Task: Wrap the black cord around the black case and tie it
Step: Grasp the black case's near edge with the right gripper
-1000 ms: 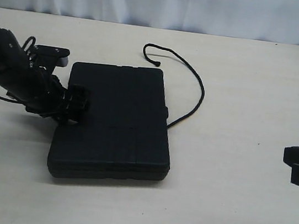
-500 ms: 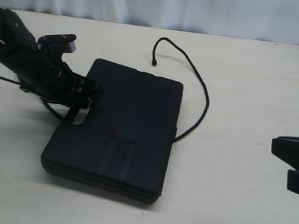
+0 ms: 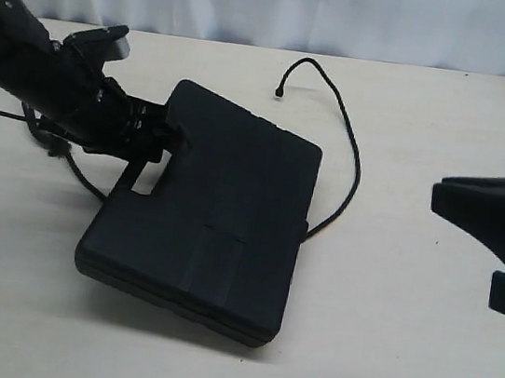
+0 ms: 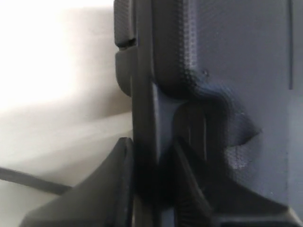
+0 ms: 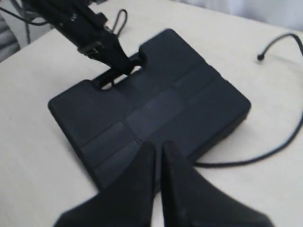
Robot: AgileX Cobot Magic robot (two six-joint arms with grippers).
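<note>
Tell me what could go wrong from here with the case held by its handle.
1. The left end effector pinches only the thin handle bar of the black case; it may twist or slip.
2. The black cord runs under the case's edge, so moving the case could drag or pin it.
3. The right end effector is shut and cannot take the cord yet.

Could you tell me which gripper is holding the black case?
The left gripper: it is clamped on the flat matte black plastic case, while the right gripper hangs free.
</note>
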